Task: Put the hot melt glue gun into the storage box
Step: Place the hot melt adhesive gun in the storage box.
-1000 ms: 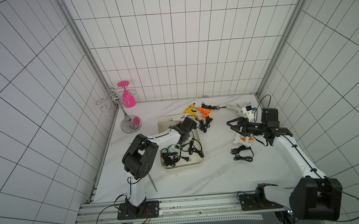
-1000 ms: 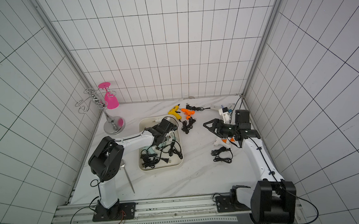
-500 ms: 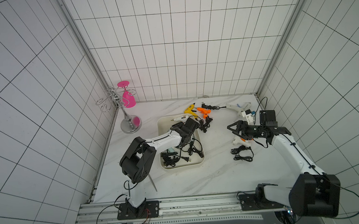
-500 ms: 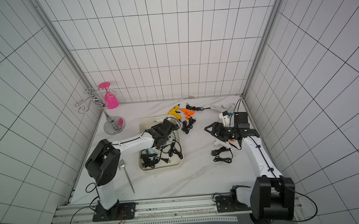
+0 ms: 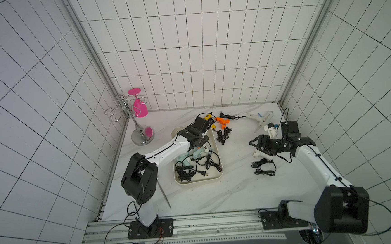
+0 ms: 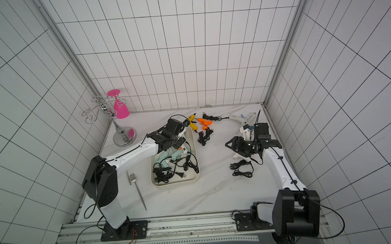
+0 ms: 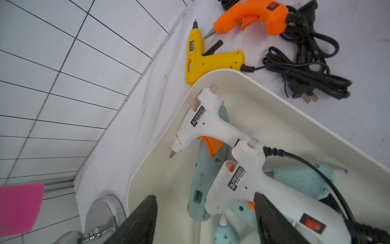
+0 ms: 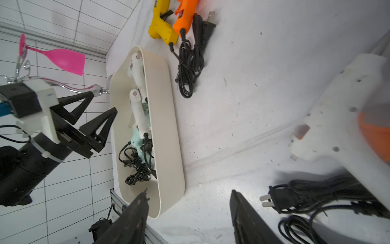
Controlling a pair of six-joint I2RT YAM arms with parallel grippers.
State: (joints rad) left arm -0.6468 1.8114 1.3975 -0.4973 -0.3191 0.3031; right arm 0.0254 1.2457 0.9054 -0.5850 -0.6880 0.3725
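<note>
The cream storage box (image 5: pixel 202 179) (image 6: pixel 177 181) sits mid-table holding white and teal glue guns with black cords. My left gripper (image 5: pixel 199 143) (image 7: pixel 204 195) hangs open over the box's far end. Its fingers straddle a white glue gun (image 7: pixel 249 186) that lies in the box on a teal one (image 7: pixel 201 179). A second white gun (image 7: pixel 202 126) rests against the box's rim (image 7: pixel 232 74). My right gripper (image 5: pixel 252 144) (image 8: pixel 188 191) is open and empty, well above the table. Beside it lies a white glue gun with an orange trigger (image 5: pixel 261 155) (image 8: pixel 337 118).
A yellow glue gun (image 5: pixel 209 120) and an orange one (image 5: pixel 222 121) lie behind the box with a cord bundle (image 5: pixel 222 137). Another white gun (image 5: pixel 260 118) lies at the back right. A coiled cord (image 5: pixel 263 168), a fork (image 6: pixel 136 188) and a glass rack (image 5: pixel 141 131) share the table.
My left jaws have opened wider over the box, leaving the white gun lying in it. My right gripper has dropped lower beside the white gun on the table.
</note>
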